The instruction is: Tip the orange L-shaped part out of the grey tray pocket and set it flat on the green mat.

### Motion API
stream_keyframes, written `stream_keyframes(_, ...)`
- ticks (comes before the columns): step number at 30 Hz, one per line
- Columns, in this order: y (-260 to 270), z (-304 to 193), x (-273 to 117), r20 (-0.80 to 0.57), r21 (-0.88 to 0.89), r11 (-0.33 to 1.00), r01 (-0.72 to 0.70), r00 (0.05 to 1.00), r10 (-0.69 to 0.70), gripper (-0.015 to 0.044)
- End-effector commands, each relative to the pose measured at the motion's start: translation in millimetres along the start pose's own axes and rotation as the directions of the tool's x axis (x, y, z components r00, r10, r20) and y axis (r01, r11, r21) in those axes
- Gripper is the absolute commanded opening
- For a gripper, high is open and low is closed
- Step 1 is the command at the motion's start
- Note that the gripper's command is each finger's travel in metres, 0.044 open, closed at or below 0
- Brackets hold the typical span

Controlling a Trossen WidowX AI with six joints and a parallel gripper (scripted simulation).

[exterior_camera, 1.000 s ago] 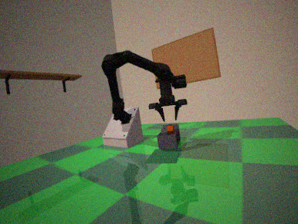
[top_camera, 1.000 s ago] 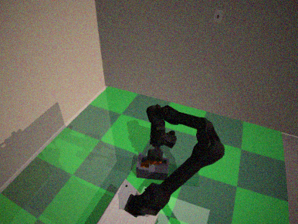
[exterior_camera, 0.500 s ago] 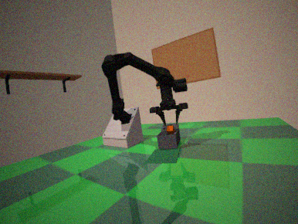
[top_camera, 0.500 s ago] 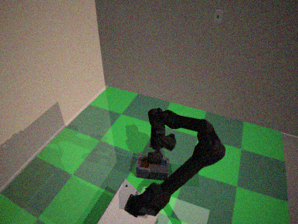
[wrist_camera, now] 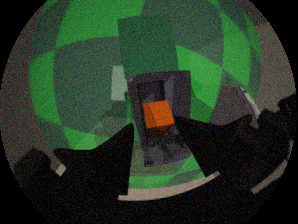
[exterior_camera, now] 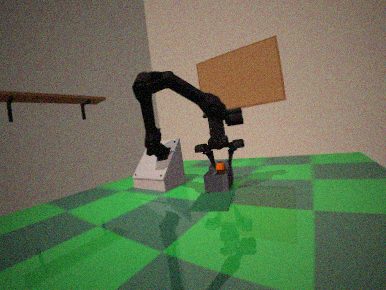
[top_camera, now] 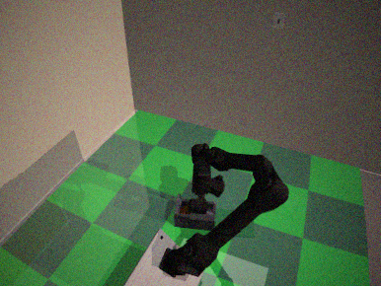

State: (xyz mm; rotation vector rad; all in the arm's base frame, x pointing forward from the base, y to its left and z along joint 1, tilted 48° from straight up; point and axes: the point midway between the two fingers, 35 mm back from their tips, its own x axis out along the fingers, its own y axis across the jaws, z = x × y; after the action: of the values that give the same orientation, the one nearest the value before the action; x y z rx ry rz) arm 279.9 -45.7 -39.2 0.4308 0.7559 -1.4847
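Observation:
The orange L-shaped part (top_camera: pixel 184 209) (exterior_camera: pixel 220 166) (wrist_camera: pixel 159 114) is tipped in the grey tray (top_camera: pixel 194 223) (exterior_camera: pixel 216 183) (wrist_camera: pixel 184 90). One end stands up above the rim, bright orange in the wrist view; the rest lies in shadow inside the pocket. My gripper (top_camera: pixel 198 199) (exterior_camera: pixel 222 164) (wrist_camera: pixel 153 123) is open and points down over the tray, with a finger on each side of the raised end. Whether either finger touches it cannot be told. The green mat (exterior_camera: pixel 212 201) (wrist_camera: pixel 147 37) lies beside the tray, at the raised end's side.
A white sloped box (top_camera: pixel 143 268) (exterior_camera: pixel 149 183) stands near the arm's base. A pale flat patch (top_camera: pixel 247 268) lies on the checkered floor beside the base. A brown board (exterior_camera: pixel 242 72) hangs on the wall, and a shelf (exterior_camera: pixel 50 97) is at the left.

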Motion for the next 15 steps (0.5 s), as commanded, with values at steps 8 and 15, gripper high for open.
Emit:
stream_keyframes(8,-1.1,0.1,7.0,0.001,-0.001,1.0,0.003,1.0,-0.003,0.0228)
stream_keyframes(15,-1.1,0.1,7.0,0.001,-0.001,1.0,0.003,1.0,-0.003,0.0122)
